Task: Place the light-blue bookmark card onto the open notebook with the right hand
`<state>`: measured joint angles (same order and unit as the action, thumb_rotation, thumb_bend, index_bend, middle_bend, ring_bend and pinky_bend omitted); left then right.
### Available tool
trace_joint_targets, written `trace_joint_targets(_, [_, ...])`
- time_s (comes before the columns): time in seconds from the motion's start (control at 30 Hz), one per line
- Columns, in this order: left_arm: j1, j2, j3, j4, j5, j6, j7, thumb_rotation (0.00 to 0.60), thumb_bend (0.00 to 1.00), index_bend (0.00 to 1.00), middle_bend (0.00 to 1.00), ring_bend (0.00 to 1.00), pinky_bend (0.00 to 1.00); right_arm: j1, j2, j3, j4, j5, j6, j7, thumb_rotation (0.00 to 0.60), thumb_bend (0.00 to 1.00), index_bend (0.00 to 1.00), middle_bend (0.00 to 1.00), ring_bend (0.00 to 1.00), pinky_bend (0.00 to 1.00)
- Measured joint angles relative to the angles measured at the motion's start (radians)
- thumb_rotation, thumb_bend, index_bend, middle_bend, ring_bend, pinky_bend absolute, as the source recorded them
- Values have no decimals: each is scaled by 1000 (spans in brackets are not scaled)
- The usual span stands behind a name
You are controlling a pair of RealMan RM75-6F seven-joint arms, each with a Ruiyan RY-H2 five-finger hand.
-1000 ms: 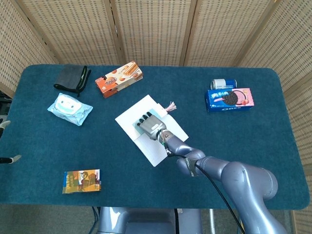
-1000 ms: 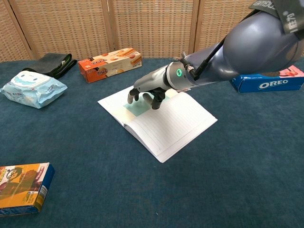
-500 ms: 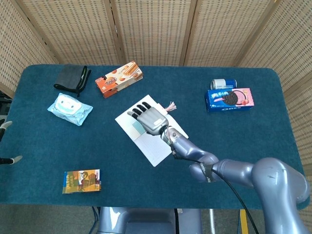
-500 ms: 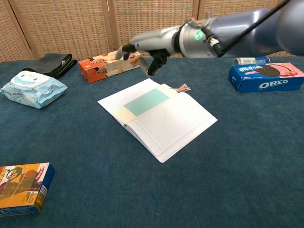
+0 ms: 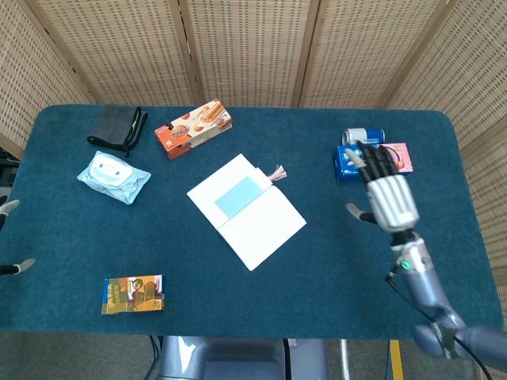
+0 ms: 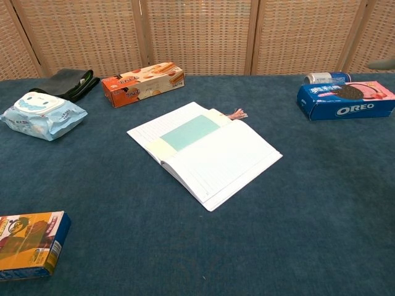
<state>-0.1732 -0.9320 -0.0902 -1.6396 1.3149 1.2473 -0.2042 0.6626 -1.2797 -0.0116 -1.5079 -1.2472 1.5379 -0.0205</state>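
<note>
Currently the light-blue bookmark card (image 5: 234,196) lies flat on the left page of the open notebook (image 5: 265,226), its tassel past the top edge. Right hand (image 5: 386,195) hovers near the Oreo box (image 6: 345,100), fingers (image 5: 372,162) spread, holding nothing.

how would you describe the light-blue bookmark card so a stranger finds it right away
Look at the open notebook in the middle of the blue table. The light-blue bookmark card lies flat on its far page, near the spine. It is the only coloured patch on the white paper.
</note>
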Motion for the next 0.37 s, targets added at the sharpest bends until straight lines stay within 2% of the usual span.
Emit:
trace_joint_targets(0.17, [21, -2, 14, -4, 49, 51, -2, 600, 0, 0, 0, 0, 0, -211, 2, -43, 55, -43, 150, 109, 600, 0, 19, 0, 0, 0])
trace_joint_targets(0.37, [37, -16, 27, -9, 79, 90, 28, 600, 0, 0, 0, 0, 0, -365, -11, -68, 114, -66, 199, 166, 600, 0, 1, 0, 0, 0])
